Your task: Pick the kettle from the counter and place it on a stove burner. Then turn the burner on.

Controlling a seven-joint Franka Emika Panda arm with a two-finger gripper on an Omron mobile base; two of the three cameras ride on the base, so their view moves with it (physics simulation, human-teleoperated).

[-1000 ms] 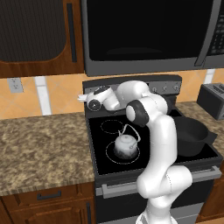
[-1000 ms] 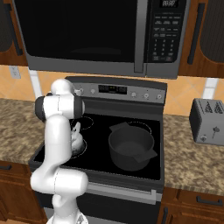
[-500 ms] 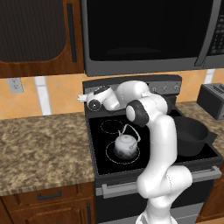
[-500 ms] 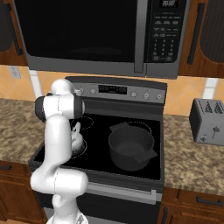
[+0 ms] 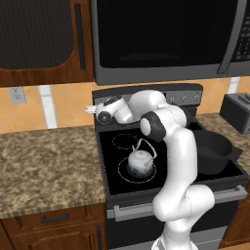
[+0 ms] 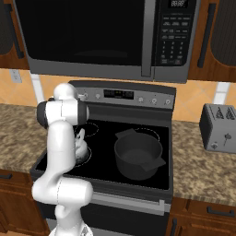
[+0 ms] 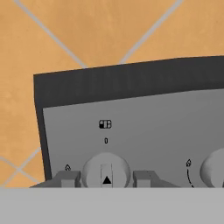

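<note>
The stove's back panel (image 7: pixel 144 127) faces the hand. The kettle (image 5: pixel 140 161) already sits inside the stove burner (image 5: pixel 137 169), at the cooktop's seven o'clock, one black pot (image 5: pixel 213 152) at its three o'clock. So the placing looks done, and the knob-turning is in hand. The gripper (image 7: pixel 106 178) stands wide, one fingertip (image 7: pixel 68 178) on each side of one knob (image 7: pixel 106 171); a second knob (image 7: pixel 214 168) peeks in at four o'clock. Next, I'd guess: close, then twist.

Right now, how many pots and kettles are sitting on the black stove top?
2. The kettle sits inside the stove burner ring at the front left. The black pot sits on the right side. The arm may hide part of the stove.
</note>
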